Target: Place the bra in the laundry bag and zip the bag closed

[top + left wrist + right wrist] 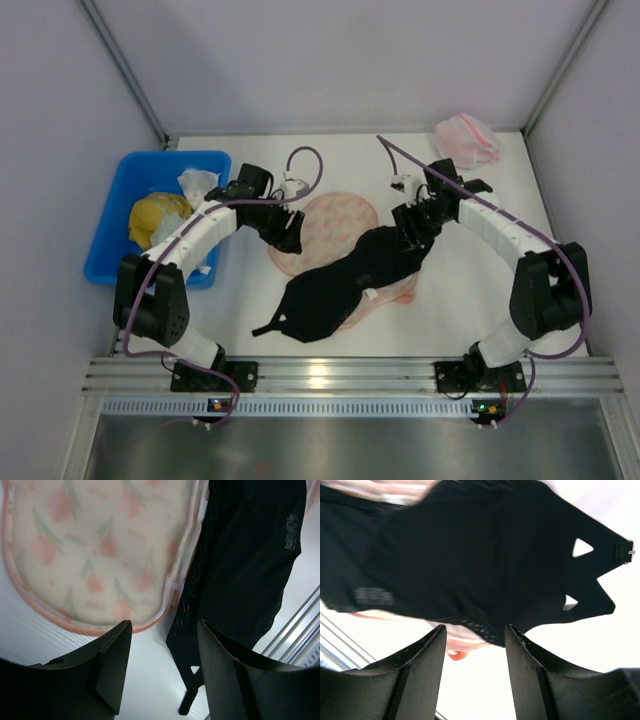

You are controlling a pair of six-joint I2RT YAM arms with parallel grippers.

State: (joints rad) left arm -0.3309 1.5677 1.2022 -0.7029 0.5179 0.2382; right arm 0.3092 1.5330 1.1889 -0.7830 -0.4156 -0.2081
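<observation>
Two grippers, both released, nothing held. Left gripper (164,627): fingers (112,665) spread, gap empty, hovering over the near-left rim of the laundry bag (338,215). Right gripper (474,630): fingers (420,670) parted, nothing between them, just above the far-right end of the bra (340,285).

Bra: black, lying flat on a diagonal across the middle of the table (460,290), far-right end up by the right gripper, near-left end with a thin strap trailing onto bare table toward the left arm's base. It lies on top of the laundry bag, covering its right and near part; not inside it. In the right wrist view the strap end shows triangular cut-outs against the white table.

Laundry bag: flat peach mesh oval with red-orange floral marks and a pink bound edge, lying flat at table centre. Its far-left half is uncovered, and a bit of edge peeks out on the near-right side under the bra. Can't tell if the zip is open.

Blue bin (115,235) at the left edge, holding a yellow cloth (158,218) and a white cloth (197,183). Pink-and-white mesh bundle (467,140) in the far-right corner, well apart from the bra.
</observation>
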